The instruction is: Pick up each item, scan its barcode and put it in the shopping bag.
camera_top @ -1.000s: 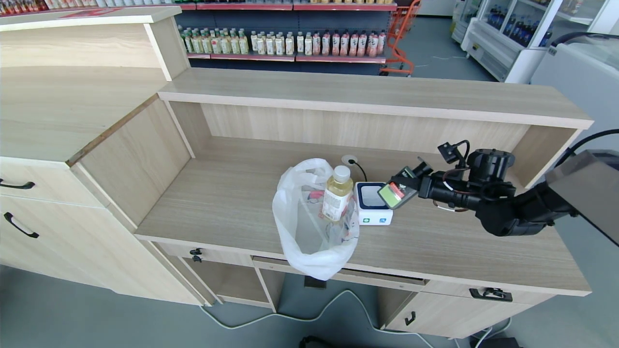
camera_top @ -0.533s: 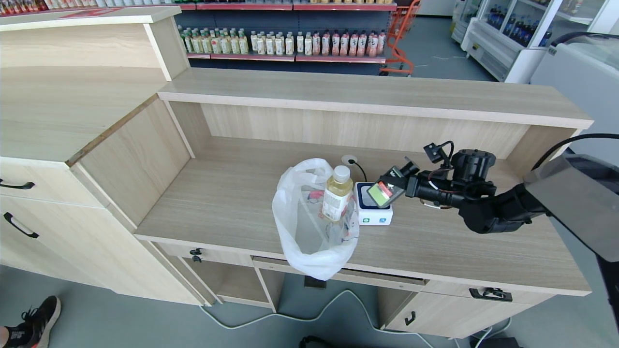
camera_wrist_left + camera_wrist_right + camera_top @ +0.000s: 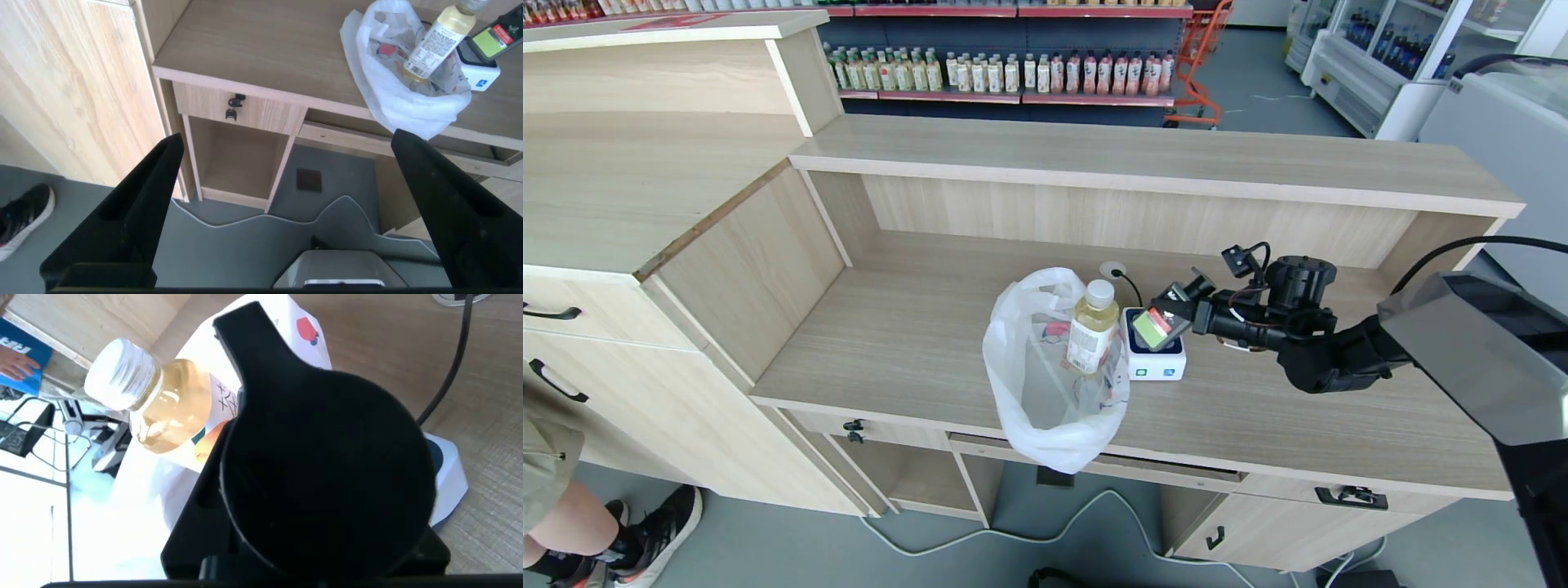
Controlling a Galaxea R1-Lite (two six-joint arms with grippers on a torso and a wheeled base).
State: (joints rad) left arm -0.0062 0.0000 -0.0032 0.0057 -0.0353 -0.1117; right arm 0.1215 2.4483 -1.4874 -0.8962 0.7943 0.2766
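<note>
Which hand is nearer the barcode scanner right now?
Right. The right hand holds a green item just above the scanner. The left hand hangs open out in front of the counter, far from the scanner.

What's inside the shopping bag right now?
A bottle of yellowish drink stands in the shopping bag; a red-printed item lies beside it, unclear through the plastic.

**Head view:** high, facing forward and down over checkout counter, middle distance.
**My left wrist view:** out before counter's front, facing down at its front edge, farther off.
**My right wrist view:** very near, just above scanner.
**Shared:** all three show bottle, shopping bag, scanner. Head and left wrist views also share green packet.
</note>
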